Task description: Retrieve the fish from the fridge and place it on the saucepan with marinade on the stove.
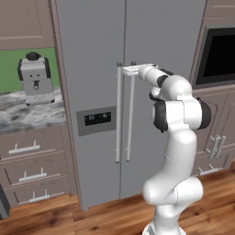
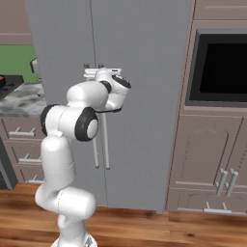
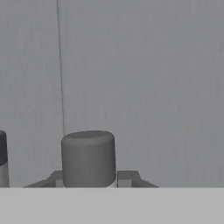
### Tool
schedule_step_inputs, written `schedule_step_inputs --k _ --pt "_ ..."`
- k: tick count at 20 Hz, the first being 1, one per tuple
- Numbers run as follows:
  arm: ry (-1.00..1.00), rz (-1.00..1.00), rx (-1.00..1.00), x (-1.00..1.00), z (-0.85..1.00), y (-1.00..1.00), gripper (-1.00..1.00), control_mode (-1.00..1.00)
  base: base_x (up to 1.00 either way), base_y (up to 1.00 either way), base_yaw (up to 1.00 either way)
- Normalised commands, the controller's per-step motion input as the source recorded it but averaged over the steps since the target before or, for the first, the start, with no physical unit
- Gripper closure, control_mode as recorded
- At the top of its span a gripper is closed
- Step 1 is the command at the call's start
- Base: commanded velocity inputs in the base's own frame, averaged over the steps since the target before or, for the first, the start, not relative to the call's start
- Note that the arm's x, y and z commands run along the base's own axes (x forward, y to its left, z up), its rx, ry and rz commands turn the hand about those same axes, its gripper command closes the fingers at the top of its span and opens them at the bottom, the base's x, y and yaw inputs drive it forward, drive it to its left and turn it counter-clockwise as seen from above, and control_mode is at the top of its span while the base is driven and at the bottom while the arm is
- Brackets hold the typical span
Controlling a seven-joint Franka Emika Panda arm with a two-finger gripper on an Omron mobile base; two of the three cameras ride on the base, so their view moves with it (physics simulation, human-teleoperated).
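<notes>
Nearest: white arm, bent at the elbow, reaching fwd at about chest height of the fridge.

Next, gripper [image 3: 89, 177] turned flat and set at the very top of one bar handle [image 3: 88, 153]. Fingers [image 3: 127, 177] snug vs. both sides of the bar, so closed round it, prob. a firm hold. Gripped high up prob. bc the arm comes in level there and can swing the door w/ a pull.

Other bar handle [image 3: 2, 153] just beside, left free. Thin line btw. the two = the door seam.

Behind that, fridge [image 1: 92, 55]: both grey doors flat and shut, dark dispenser panel [image 1: 96, 119] on the left door. Fish most likely inside, behind those shut doors, so door must open first. Task only at its start, by the look of it.

Farther off: coffee machine [image 1: 34, 78] on the marble counter [image 1: 27, 114] to the left, black oven [image 2: 222, 62] in the brown cabinets to the right. Far enough from the door not to get bumped, prob.
</notes>
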Motion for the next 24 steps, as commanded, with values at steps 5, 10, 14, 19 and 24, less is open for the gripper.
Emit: schedule_step_inputs --k 5,10,14,19,24 --pt "0.0 0.0 0.0 -0.36 0.0 -0.54 1.0 -1.0 0.0 0.0 0.0" --pt "0.0 0.0 0.0 -0.33 0.02 -0.74 1.0 -1.0 0.0 0.0 0.0" --pt "0.0 0.0 0.0 -0.36 0.03 -0.92 1.0 -1.0 0.0 0.0 0.0" --pt "0.0 0.0 0.0 -0.38 0.06 -0.94 1.0 -1.0 0.0 0.0 0.0" --pt "0.02 0.0 0.0 -0.39 0.1 -0.94 1.0 -1.0 0.0 0.0 0.0"
